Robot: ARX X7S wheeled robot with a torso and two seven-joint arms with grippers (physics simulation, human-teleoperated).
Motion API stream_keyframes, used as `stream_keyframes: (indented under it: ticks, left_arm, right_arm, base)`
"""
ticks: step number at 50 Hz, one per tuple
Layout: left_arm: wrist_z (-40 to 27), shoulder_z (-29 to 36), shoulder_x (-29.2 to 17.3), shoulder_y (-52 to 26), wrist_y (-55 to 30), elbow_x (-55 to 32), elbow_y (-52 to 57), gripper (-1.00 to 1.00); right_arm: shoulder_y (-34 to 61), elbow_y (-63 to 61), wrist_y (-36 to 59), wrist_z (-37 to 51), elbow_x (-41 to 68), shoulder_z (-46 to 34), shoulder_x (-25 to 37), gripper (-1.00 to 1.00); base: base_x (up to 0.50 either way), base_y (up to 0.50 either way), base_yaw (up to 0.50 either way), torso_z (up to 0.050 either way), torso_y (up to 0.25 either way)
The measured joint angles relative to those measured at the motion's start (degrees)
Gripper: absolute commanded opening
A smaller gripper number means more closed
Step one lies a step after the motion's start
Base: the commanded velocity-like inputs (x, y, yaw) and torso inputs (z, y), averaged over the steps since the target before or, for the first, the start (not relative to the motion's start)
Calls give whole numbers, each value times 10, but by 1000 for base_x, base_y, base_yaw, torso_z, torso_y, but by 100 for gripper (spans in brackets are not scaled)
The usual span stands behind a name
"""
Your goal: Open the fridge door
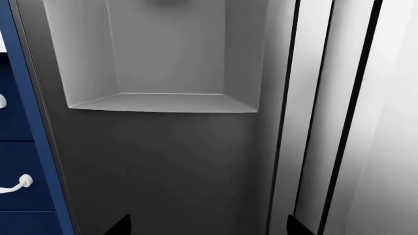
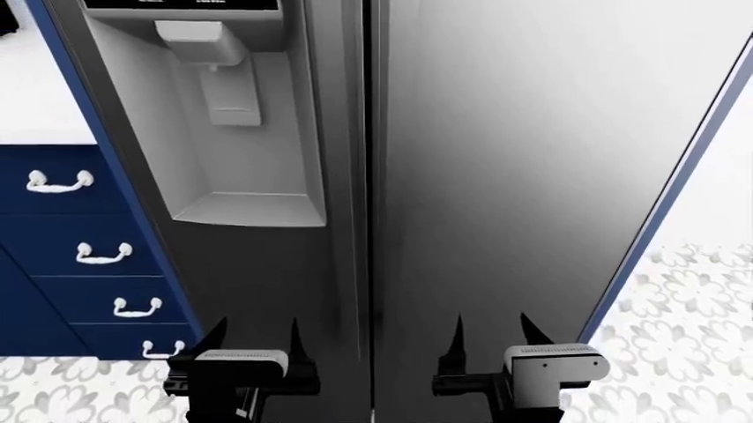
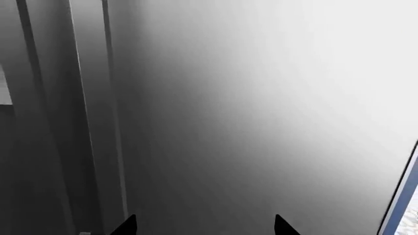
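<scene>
Currently, fridge door (image 2: 518, 176) stood shut, directly ahead of right gripper (image 2: 491, 330); handle (image 3: 91, 122) beside centre seam. Both grippers' fingers spread wide, empty. Risk: left gripper (image 2: 249, 335) faced dispenser door (image 2: 235, 132); grasping wrong handle would open wrong compartment.

White-capped wrists, black pointed fingertips (image 2: 294, 335)

The fridge door (image 2: 530, 176) is cut off at 12 and 6 o'clock in the head view, so its full height is not seen. Both wrist views show only the dark fingertips (image 3: 124, 226) of each pincer, the rest is cut off.
</scene>
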Motion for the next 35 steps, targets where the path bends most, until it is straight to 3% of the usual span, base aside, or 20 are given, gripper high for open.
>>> stream_keyframes:
  ticks: [35]
  left_arm:
    - [-9,7,-6,-2,-5,-6,1,100]
  right_arm:
    - [4,2,-3,2,13,-8,5,100]
  base:
    - [-6,0,0,0,0]
